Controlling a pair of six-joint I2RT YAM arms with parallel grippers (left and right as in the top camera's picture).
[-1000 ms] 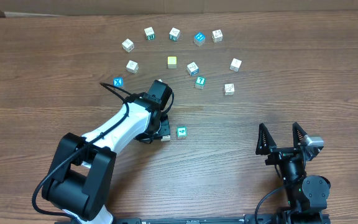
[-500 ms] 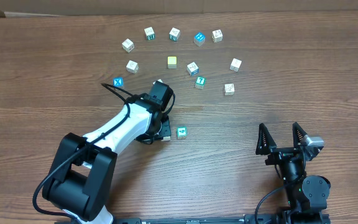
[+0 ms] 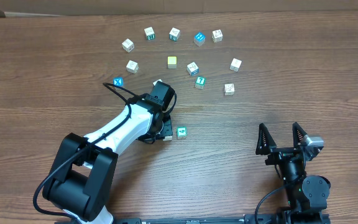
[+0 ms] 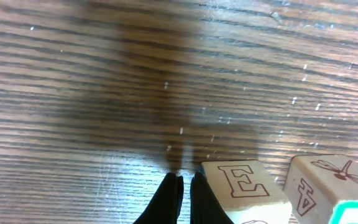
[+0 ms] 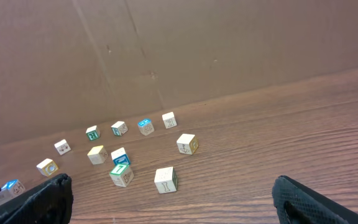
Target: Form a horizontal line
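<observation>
The horizontal line is two cubes side by side at mid-table: a white-faced E cube [image 3: 165, 137] [image 4: 244, 183] and a teal-topped cube [image 3: 181, 131] [image 4: 331, 190] to its right. My left gripper [image 3: 161, 132] [image 4: 185, 178] is shut on nothing, tips down at the wood, with its right finger against the E cube's left side. The arm partly hides that cube in the overhead view. A teal 7 cube [image 3: 199, 81] [image 5: 121, 174] sits farther back among loose cubes. My right gripper [image 3: 279, 128] rests open at the front right, with nothing between its fingers [image 5: 42, 196].
Several more letter cubes lie scattered in an arc at the back, among them a plain yellow cube [image 3: 172, 61], a blue X cube [image 3: 118, 81] and a white I cube [image 5: 165, 179]. A cardboard wall [image 5: 197, 50] stands behind the table.
</observation>
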